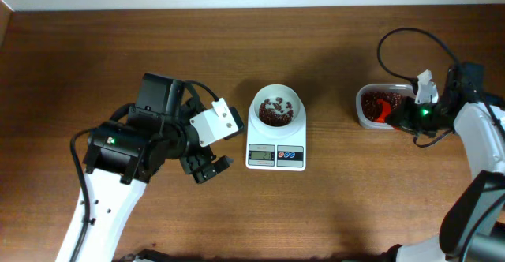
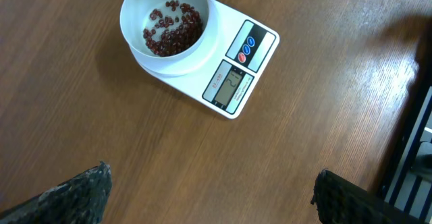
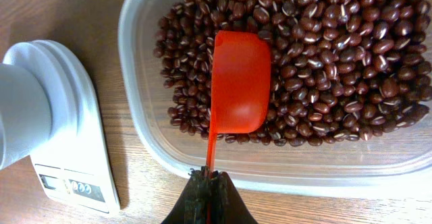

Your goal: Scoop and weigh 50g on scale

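- Looking down from overhead: one scale (image 1: 276,156) at the centre of the table (image 1: 158,49); one white bowl (image 1: 275,92) on it holding a small patch of beans (image 1: 274,114); one clear tub (image 1: 360,108) well to the right, also filled with beans; one orange-red scoop (image 1: 384,109) inside the tub; two arms counted.
- Same view: left gripper (image 1: 211,167) sits near the scale's left side, apart from it; right gripper (image 1: 404,117) is at the tub's right edge.
- Left wrist: two dark fingertips (image 2: 74,193) in the lower corners, spread wide with bare wood between them; claw open and empty; scale beyond them at an angle, one grey display, digits too blurred to read; beans cover part of the bowl's floor.
- Right wrist: claw pinched closed on the scoop's thin handle at the tub's near rim; scoop's cup lies on the bean heap; one tub, one scoop, beans too many to count; scale at left, near the tub, a strip of wood showing between them.
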`<state>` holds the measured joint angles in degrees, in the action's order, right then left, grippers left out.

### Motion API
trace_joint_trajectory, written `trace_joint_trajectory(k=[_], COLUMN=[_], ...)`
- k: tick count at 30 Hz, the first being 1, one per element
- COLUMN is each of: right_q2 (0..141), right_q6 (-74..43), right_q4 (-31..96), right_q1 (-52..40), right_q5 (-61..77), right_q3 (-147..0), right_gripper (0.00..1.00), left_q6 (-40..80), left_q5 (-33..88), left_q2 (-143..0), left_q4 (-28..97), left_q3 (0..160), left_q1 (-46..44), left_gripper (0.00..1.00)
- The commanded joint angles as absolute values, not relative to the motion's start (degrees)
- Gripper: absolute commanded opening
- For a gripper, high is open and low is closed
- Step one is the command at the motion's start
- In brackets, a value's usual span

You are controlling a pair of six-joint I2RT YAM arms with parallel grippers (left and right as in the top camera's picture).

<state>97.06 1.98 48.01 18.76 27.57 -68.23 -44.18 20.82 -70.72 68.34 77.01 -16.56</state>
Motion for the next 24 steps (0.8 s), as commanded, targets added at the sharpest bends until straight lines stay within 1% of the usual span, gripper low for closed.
trace_joint_trajectory(k=[1,11,24], right_q2=[94.13,93.03,93.03], right_q6=[2.76,2.72,2.76], right_q4=[47.99,48.07,49.98], right_q1=[19.25,19.86,28.71], right_q5=[28.69,29.28,40.16], right_q3=[-67.68,-67.68,-67.68], right_gripper=[0.04,0.04,0.04], left_q6=[-45.32,-45.32,-45.32], left_q5=[21.65,21.65,21.65], left_q2=[-70.52,-70.52,-70.52], left_q4=[68.42,68.45,68.42], left_q3=[77.93,77.93,77.93], left_q1=[-16.29,-16.29,-16.29], left_gripper=[0.99,0.99,0.99])
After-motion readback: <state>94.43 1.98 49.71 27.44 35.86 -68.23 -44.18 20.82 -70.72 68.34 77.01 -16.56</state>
